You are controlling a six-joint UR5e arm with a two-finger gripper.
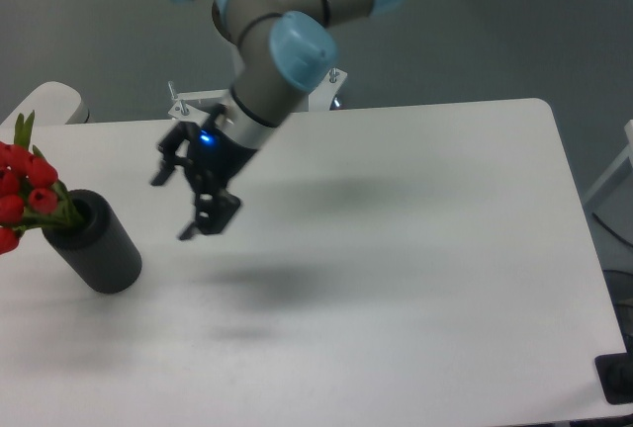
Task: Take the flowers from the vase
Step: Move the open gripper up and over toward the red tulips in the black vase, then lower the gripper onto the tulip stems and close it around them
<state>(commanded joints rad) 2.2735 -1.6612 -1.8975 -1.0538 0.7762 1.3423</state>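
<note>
Fixed camera, looking down across a white table [415, 249] with rounded corners. At the far left stands the vase [97, 249], a matte black cylinder that appears to lean toward the left edge of the picture, its base on the table. The flowers [25, 190] sit in its top hole: a tight bunch of red tulip buds with green leaves, one pointed leaf rising above the buds. The bunch spills out to the left and is partly cut off by the picture's edge, so the full count of buds cannot be told.

The arm [287, 22], grey with pale blue joint caps, enters from the top centre and bends down toward the left. A silver bracket [203, 106] with small upright pins sits at the table's back edge, behind the arm, and a blue light [207, 137] glows on the black gripper body. The gripper [173, 205] hangs above the table, pointing down and to the left, to the right of the vase and apart from it. Its jaws stand spread, holding nothing; one finger reaches out to the left and the other lower down, though the blur makes their exact tips hard to trace.

A soft shadow [267, 284] lies on the table below and to the right of the gripper.
</note>
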